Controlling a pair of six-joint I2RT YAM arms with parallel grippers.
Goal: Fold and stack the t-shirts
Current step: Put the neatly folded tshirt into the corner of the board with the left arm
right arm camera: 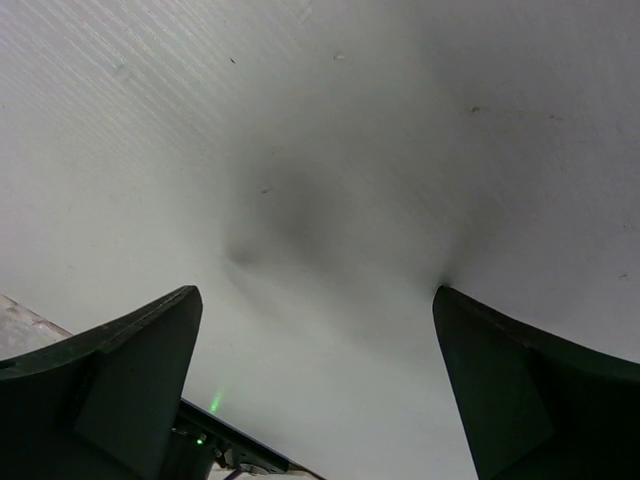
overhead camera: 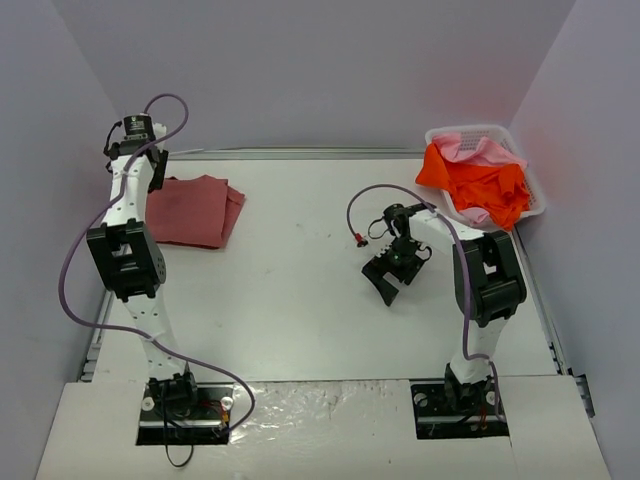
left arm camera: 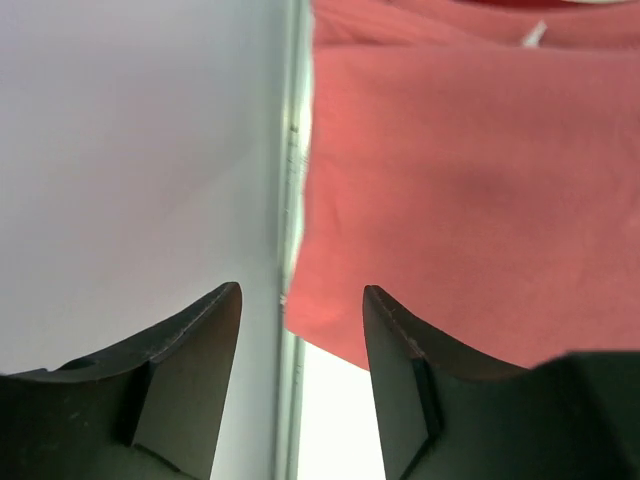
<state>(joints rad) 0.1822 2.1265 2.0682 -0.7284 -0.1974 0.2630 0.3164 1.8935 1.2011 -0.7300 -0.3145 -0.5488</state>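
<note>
White table (overhead camera: 300,320) beneath us: our left pincer (left arm camera: 302,295), part-open and empty, could snag the rose t-shirt (left arm camera: 470,200) just ahead; right pincer (right arm camera: 315,292) gapes empty.

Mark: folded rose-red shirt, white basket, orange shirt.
Folded rose-red cloth t-shirt (overhead camera: 192,210): top view, centre.
White plastic lattice basket (overhead camera: 465,130): top view, far rim.
Bright orange cloth t-shirt (overhead camera: 482,186): top view, middle.

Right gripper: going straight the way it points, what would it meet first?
Probably the bare white table top; nothing lies between the open right gripper and it, though the distance is unclear.
</note>
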